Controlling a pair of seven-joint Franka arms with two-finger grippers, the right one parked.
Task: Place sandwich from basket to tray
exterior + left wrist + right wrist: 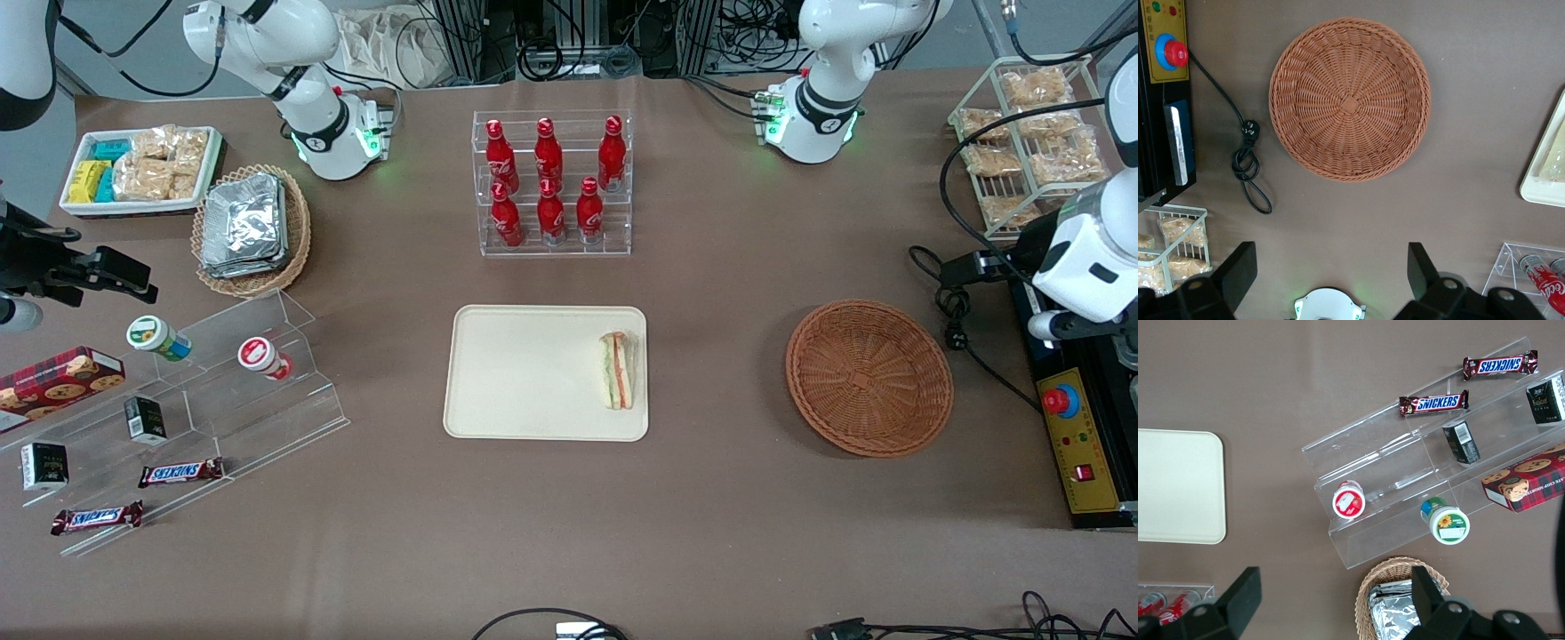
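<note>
Though the sandwich [618, 371] on the tray's [516, 373] basket-side edge looks light and squashy, I'd pinch its bread faces gently; my gripper [1331, 270] hangs spread and empty above the basket [1350, 99].

Sandwich [617, 371] lies on tray [524, 373] — wicker basket [869, 377] empty

Bright, even overhead light — soft shadows, sharp focus; the foil packs [242, 224] perhaps glare slightly.

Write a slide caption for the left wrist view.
Open gripper high above the empty basket; tray edge visible.
</note>
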